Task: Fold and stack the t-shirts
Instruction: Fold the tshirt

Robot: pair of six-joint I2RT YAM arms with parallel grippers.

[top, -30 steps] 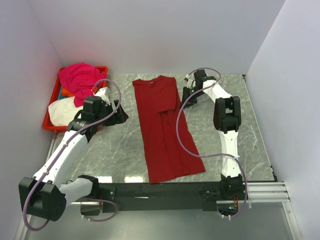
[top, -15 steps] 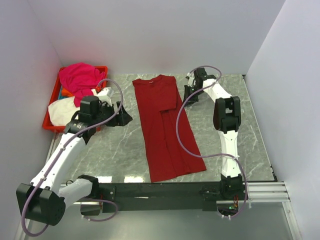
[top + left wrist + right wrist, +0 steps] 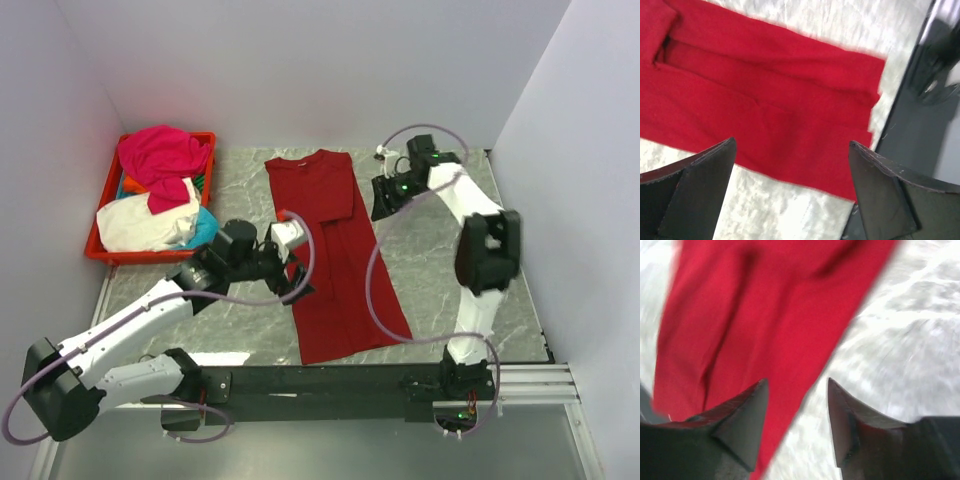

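Dark red t-shirt (image 3: 335, 260), long axis near-to-far, collar far (hem near)

**What you can count here**

You can see one dark red shirt (image 3: 330, 260) on one table (image 3: 440, 290). One red crate (image 3: 205, 137) holds at least five more: one magenta shirt (image 3: 160, 155), one cream-white shirt (image 3: 140, 225), one cyan shirt, one orange shirt and one green shirt. That makes at least six shirts. You have two arms, the left arm (image 3: 140, 320) and the right arm (image 3: 480, 230). You have two grippers, the left gripper (image 3: 790, 190) and the right gripper (image 3: 796, 415).
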